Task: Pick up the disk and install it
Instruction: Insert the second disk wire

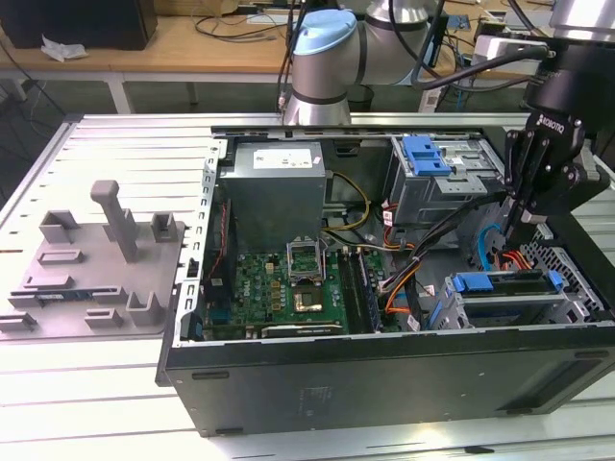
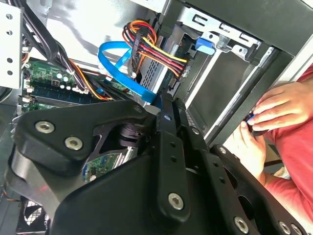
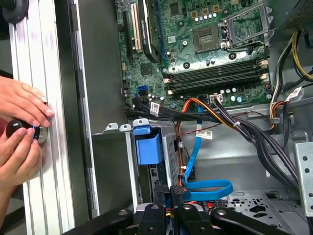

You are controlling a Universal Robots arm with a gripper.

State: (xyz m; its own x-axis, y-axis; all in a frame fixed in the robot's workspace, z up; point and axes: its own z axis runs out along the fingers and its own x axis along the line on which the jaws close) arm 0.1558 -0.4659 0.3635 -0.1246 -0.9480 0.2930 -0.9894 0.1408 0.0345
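Exterior view shows a big open computer case (image 1: 384,379) lying on its side on a metal table (image 1: 86,394). The black claw (image 1: 527,219) hangs inside the case, at the end with the drive bays. Its two fingers point down and sit close together, almost shut. A thin cable is most likely held between them.

The disk (image 1: 504,300) sits in a metal bay just below the claw, near its tips. Its blue rail runs along the top edge, and the claw is not touching it. Another blue latch (image 1: 428,154) sits on a second bay a little way from the claw, deeper in the case.

The green motherboard (image 1: 288,288) lies in the middle of the case, away from the claw. A grey power box (image 1: 274,187) stands next to it. A grey plastic fixture (image 1: 96,269) with upright posts rests on the table, well apart from the claw, outside the case.

In the first wrist view, the claw (image 3: 171,193) is near a looped blue cable (image 3: 205,188), and the disk's blue end (image 3: 148,147) is just ahead of the fingers. A person's hands (image 3: 19,132) hold a small black knob (image 3: 14,128) outside the case wall.

In the second wrist view, the claw (image 2: 166,110) points at a bunch of coloured wires (image 2: 156,49).
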